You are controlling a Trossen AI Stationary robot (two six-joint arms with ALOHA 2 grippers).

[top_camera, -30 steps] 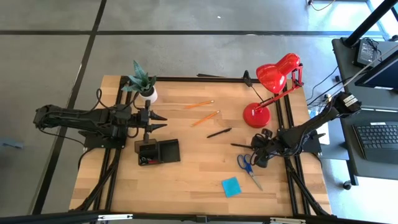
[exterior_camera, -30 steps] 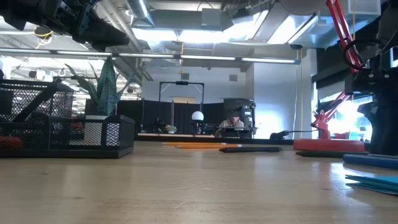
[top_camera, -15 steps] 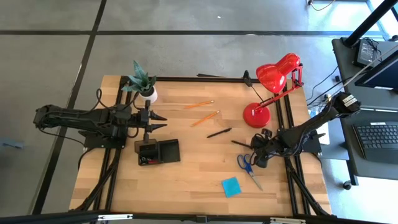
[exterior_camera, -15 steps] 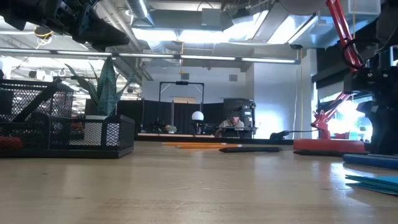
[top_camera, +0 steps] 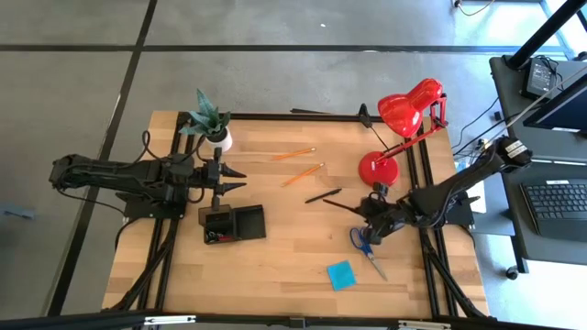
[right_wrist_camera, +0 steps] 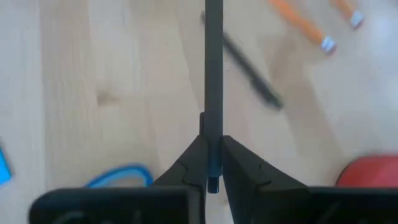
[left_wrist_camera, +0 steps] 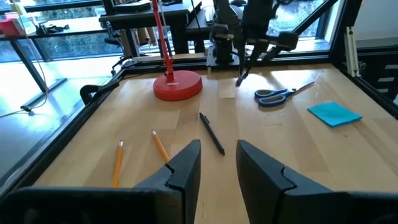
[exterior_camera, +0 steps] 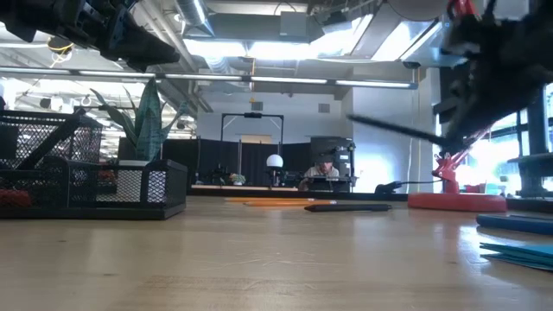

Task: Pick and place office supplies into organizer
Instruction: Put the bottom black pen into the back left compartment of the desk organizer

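Note:
My right gripper [top_camera: 371,212] is shut on a black pen [top_camera: 344,205], above the table between the red lamp's base and the blue-handled scissors [top_camera: 367,247]. In the low view this pen [exterior_camera: 397,131] hangs in the air. A second black pen [top_camera: 323,195], two orange pencils [top_camera: 293,154] [top_camera: 303,174] and the blue sticky-note pad [top_camera: 340,274] lie flat on the wood. The black mesh organizer [top_camera: 232,223] stands left of centre. My left gripper [top_camera: 234,179] waits open, just beyond the organizer's far side. My right gripper pinches the black pen near one end [right_wrist_camera: 212,146] between its two fingers. The fingers come from the table's right, and the pen runs on along them past the fingertips. It is lifted clear of the table, its free end [top_camera: 325,201] pointing toward the table's left.
The red desk lamp [top_camera: 394,137] stands close behind my right gripper at the far right. A potted plant [top_camera: 209,119] sits at the far left corner. Bare wood [top_camera: 293,247] lies between organizer and scissors.
My right gripper has risen and moved a little toward the table's left and far edge, taking the pen with it. The pen lay on the table before; now it is lifted clear and points left in the air.

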